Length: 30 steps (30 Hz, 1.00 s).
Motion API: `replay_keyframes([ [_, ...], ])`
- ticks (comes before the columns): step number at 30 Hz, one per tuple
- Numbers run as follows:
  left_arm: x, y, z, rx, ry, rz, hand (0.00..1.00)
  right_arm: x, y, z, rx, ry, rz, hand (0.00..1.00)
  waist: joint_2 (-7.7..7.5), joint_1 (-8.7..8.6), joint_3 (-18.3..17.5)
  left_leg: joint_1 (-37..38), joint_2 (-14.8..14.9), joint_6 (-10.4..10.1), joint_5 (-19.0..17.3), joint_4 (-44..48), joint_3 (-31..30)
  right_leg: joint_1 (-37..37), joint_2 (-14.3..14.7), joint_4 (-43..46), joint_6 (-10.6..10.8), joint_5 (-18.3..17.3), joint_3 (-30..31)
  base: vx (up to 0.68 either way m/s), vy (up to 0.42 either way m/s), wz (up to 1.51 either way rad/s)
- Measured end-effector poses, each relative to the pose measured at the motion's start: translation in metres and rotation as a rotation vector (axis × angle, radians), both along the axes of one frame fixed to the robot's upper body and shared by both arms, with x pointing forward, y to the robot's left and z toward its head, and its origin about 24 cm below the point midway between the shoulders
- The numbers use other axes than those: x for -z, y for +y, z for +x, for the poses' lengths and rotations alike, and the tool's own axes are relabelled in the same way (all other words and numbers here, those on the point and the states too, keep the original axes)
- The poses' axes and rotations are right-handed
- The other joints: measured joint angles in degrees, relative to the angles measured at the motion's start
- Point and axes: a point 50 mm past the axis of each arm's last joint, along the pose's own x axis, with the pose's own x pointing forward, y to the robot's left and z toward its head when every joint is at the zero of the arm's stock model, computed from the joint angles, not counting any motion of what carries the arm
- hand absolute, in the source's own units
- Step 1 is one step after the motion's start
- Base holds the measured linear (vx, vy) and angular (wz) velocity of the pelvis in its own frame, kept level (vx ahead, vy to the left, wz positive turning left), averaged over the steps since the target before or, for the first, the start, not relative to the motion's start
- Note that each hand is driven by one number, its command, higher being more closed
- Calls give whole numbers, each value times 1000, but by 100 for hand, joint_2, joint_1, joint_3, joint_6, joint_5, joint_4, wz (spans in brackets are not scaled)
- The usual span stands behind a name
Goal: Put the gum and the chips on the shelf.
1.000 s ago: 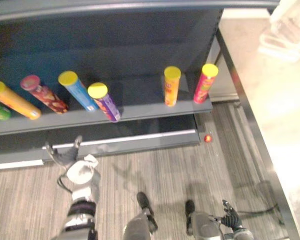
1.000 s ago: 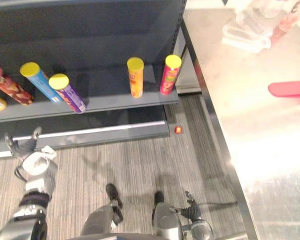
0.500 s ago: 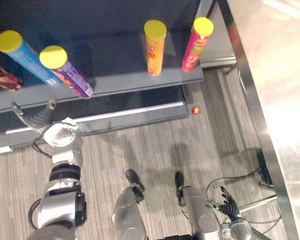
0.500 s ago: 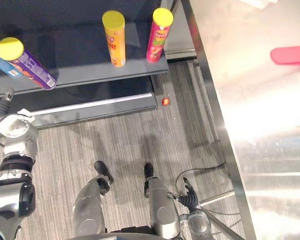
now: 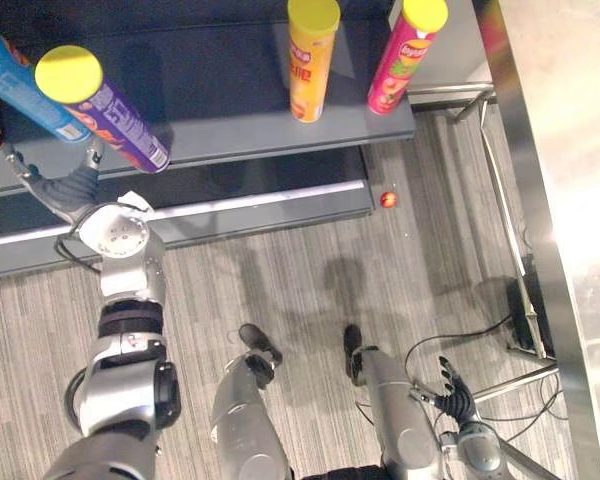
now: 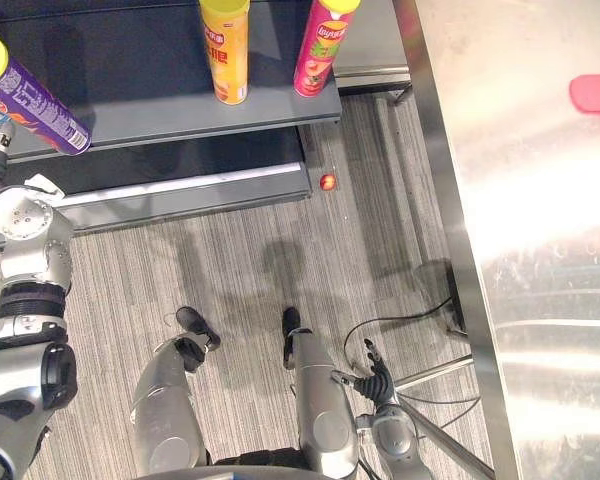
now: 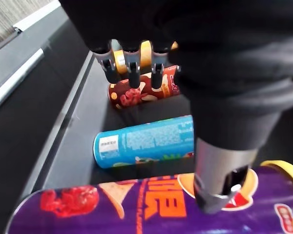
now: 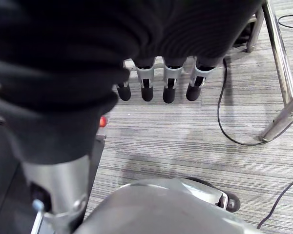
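Several chips cans [image 5: 310, 60] stand on the shelf [image 5: 240, 130] as before; the view has shifted and the left arm has moved forward. Both the left hand [image 5: 68, 190], beside the purple can [image 5: 105, 112], and the low right hand [image 5: 450, 395] have slack, empty fingers. The gum is perhaps the pink thing [image 6: 595, 92] there.

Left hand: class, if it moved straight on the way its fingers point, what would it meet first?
The left hand would probably meet the red can on the shelf first; depth is unclear.
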Motion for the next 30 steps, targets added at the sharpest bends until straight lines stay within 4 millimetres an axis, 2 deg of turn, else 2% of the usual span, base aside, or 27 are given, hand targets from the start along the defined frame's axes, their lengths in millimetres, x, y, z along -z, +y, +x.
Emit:
replay_keyframes([
  [3,-11,-5,4,21,-30,4,0,-2,1,2,-3,-12,1,0,0,-5,4,-3,81,-2,12,17,264,-137,-42,129,-1,0,-2,62,-52,3],
  [7,-15,-15,10,69,-37,20,0,-2,0,3,-1,-18,-3,0,1,-10,6,5,77,31,51,93,253,-146,-71,254,-22,-95,-14,56,-51,4],
  [16,-19,-29,17,109,-56,4,0,-6,1,7,-26,-39,-13,0,1,-15,6,-102,62,61,103,76,330,-317,-96,251,-22,-147,-9,25,-50,-4],
  [30,-27,-34,20,119,-84,0,0,-10,4,10,-44,-63,-6,0,0,-30,5,-207,-36,81,195,-132,415,-318,-159,-141,-21,-148,-65,0,-19,0],
])
